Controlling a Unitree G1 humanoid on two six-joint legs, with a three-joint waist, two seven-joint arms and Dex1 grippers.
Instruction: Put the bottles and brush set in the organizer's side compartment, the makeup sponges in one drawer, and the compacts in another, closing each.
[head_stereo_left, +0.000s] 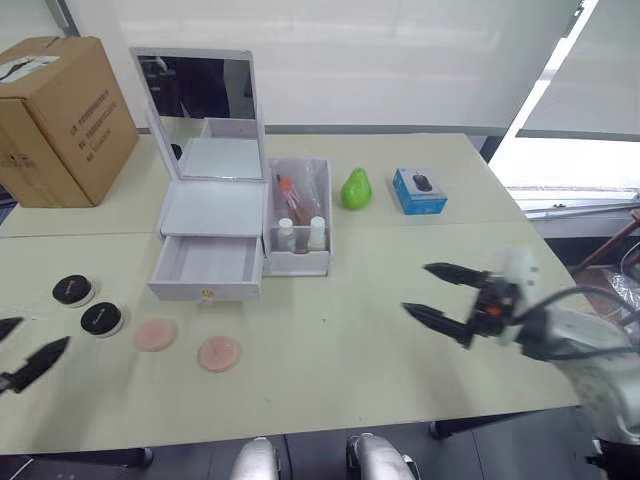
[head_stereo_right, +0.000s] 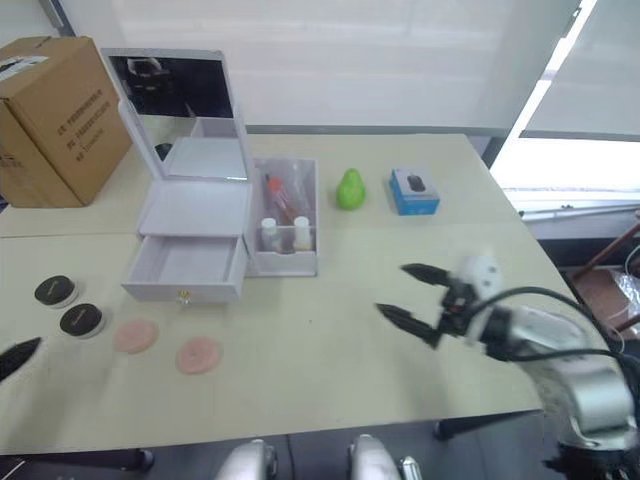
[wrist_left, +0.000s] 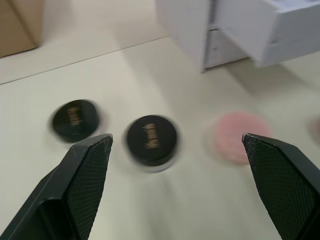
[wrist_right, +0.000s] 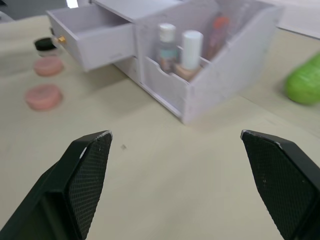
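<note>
The white organizer (head_stereo_left: 212, 208) stands mid-table with its mirror lid up and its upper drawer (head_stereo_left: 205, 265) pulled open and bare inside. Its white side compartment (head_stereo_left: 300, 258) holds two small bottles (wrist_right: 191, 47) and the brush set (head_stereo_left: 290, 190). In front of it at the left lie two black compacts (head_stereo_left: 73, 290) (wrist_left: 151, 140) and two pink makeup sponges (head_stereo_left: 156, 334) (head_stereo_left: 218, 353). My left gripper (head_stereo_left: 30, 345) is open near the table's left front, just short of the compacts. My right gripper (head_stereo_left: 415, 288) is open over the table's right part, well apart from the organizer.
A cardboard box (head_stereo_left: 60, 120) stands at the back left. A green pear-shaped object (head_stereo_left: 355, 189) and a small blue box (head_stereo_left: 419, 190) sit to the right of the organizer. The table's front edge (head_stereo_left: 330, 428) runs nearer to me than both grippers.
</note>
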